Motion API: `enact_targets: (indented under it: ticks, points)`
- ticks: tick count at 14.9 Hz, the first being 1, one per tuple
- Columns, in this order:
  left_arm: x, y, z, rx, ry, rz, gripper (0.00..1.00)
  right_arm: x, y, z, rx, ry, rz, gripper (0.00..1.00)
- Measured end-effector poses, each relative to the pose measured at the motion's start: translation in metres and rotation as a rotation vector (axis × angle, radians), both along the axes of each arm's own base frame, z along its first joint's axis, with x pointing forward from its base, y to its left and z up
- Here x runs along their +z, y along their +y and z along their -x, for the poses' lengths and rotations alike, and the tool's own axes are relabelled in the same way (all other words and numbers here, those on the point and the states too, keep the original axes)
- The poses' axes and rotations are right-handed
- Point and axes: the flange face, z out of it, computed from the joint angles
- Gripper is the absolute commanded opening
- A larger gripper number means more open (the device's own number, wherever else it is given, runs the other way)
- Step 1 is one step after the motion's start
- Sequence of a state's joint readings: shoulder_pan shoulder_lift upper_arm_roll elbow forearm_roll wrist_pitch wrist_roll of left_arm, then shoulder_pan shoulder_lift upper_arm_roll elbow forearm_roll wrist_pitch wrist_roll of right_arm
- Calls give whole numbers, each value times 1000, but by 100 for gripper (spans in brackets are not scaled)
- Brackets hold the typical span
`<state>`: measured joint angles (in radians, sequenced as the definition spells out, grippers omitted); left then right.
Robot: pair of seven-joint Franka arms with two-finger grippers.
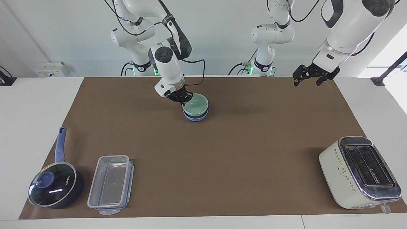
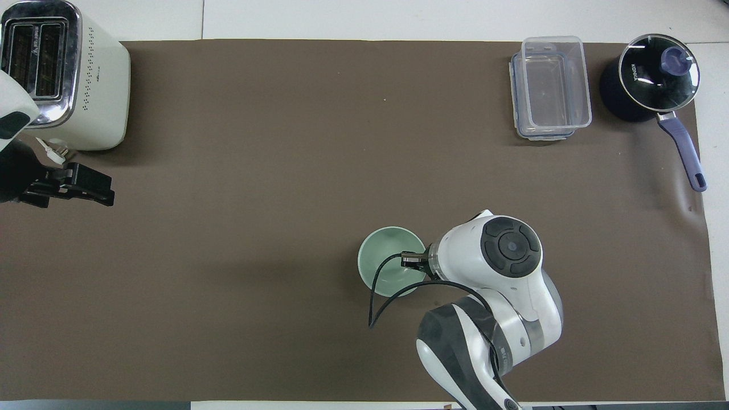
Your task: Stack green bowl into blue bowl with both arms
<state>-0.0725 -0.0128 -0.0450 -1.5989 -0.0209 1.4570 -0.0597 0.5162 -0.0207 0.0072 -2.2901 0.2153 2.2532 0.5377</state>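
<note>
— Where's the green bowl (image 1: 197,106)?

— Nested in the blue bowl (image 1: 194,116), on the brown mat (image 1: 222,152), near the robots' edge.

— And the right gripper (image 1: 183,100)?

— Pinched on the green bowl's rim, on the side toward the right arm's end.

— The other arm?

— Waiting. The left gripper (image 1: 310,80) hangs over the middle of the mat's side at its own end, fingers spread, holding nothing. The toaster (image 1: 359,171) sits farther out.

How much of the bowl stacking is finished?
Nearly all. The green bowl already sits nested in the blue bowl. The right gripper is at the green bowl's rim, apparently gripping it; letting go and pulling away is what's left. The left gripper waits in the air, holding nothing.
</note>
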Motion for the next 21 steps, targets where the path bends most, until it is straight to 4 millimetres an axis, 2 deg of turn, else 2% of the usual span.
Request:
enact_targets:
  ticks: [1, 2, 3, 8, 10, 12, 16, 19, 21]
  points:
    - [0, 1, 0, 1, 0, 0, 100, 0, 0, 0, 0, 0, 0, 49]
    - [0, 1, 0, 2, 0, 0, 100, 0, 0, 0, 0, -1, 0, 83]
    - [0, 2, 0, 3, 0, 0, 100, 1, 0, 0, 0, -2, -1, 88]
    - [0, 0, 0, 1, 0, 0, 100, 14, 1, -4, 0, -25, -14, 94]
    - [0, 0, 0, 0, -1, 0, 100, 28, -8, -6, -15, -31, -21, 97]
    - [0, 1, 0, 2, -1, 0, 100, 50, -37, -13, -55, -33, -26, 99]
    - [0, 1, 0, 3, -2, 0, 100, 90, -123, -24, -36, -42, -42, 99]
    - [0, 1, 0, 2, -2, 0, 100, 117, -180, -34, -27, -68, -9, 100]
    - [0, 0, 0, 0, -2, 0, 100, 134, -209, -42, -36, -100, 36, 100]
